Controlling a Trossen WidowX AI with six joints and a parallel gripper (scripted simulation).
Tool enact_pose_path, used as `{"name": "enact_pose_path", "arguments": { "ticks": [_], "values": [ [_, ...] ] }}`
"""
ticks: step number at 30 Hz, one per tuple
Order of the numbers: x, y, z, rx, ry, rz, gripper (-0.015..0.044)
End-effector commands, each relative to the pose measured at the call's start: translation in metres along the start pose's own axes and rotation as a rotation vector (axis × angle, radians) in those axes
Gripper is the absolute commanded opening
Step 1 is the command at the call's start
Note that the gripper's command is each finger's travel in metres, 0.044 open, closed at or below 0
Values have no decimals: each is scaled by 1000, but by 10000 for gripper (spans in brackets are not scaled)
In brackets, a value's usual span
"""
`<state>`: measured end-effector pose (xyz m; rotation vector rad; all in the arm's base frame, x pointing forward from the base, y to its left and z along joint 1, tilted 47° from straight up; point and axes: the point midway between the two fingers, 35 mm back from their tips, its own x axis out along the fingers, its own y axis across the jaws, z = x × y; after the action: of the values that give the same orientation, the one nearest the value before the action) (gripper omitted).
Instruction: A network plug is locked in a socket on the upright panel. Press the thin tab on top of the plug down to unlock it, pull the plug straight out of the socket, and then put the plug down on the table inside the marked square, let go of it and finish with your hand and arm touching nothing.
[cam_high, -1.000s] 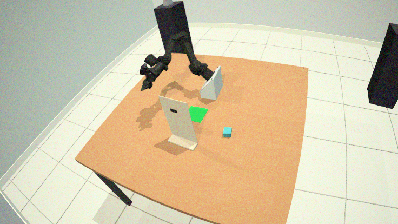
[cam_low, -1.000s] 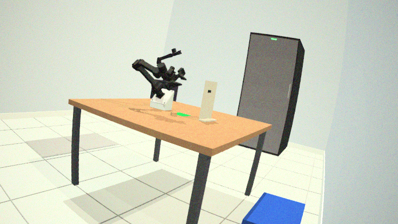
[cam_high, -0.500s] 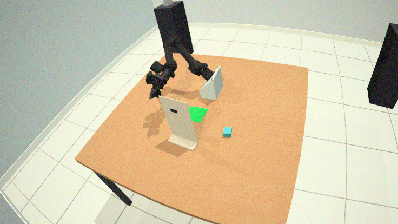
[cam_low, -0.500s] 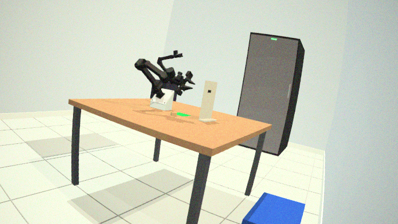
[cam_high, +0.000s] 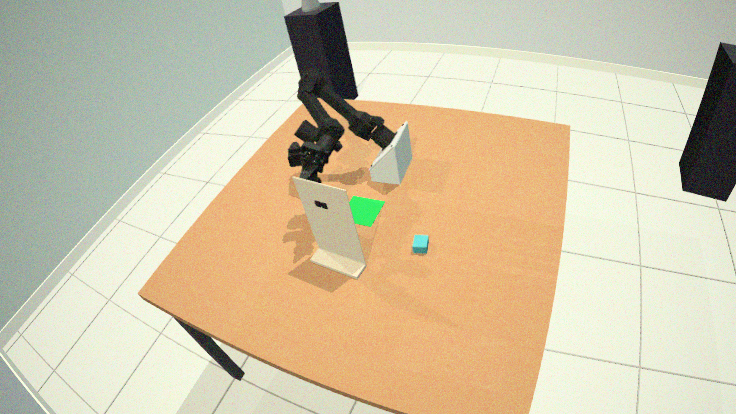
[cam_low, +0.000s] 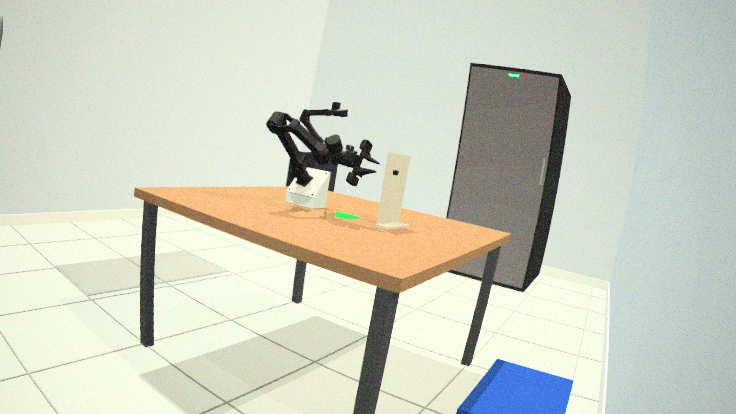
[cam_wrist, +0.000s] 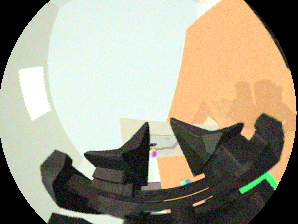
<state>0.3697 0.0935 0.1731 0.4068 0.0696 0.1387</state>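
The pale upright panel (cam_high: 334, 226) (cam_low: 394, 198) (cam_wrist: 131, 129) stands on its flat foot, with a small dark socket opening (cam_high: 320, 204) (cam_low: 395, 172) near its top. A grey shape in front of the panel shows between the fingers in the wrist view; it is too small and blurred to tell plug from socket, and the tab cannot be made out. My gripper (cam_high: 312, 178) (cam_low: 378, 167) (cam_wrist: 159, 121) is partly open, level with the upper panel and short of it, with a gap between its fingertips. The green marked square (cam_high: 366, 211) (cam_low: 347, 216) lies between arm base and panel.
A cyan cube (cam_high: 420, 244) (cam_wrist: 186, 183) lies on the table (cam_high: 463, 308) (cam_low: 308, 236) to the right of the panel in the top view. The arm's white base mount (cam_high: 391, 167) (cam_low: 307, 198) stands behind the square. A dark cabinet (cam_low: 504, 169) stands beyond the table.
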Motion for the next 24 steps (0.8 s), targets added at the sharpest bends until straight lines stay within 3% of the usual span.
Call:
{"name": "enact_pose_path", "arguments": {
  "ticks": [1, 24],
  "values": [
    [-2, 3, -21, 53, 16, 12, 156],
    [-36, 17, -107, 292, 108, 67, 156]
  ]
}}
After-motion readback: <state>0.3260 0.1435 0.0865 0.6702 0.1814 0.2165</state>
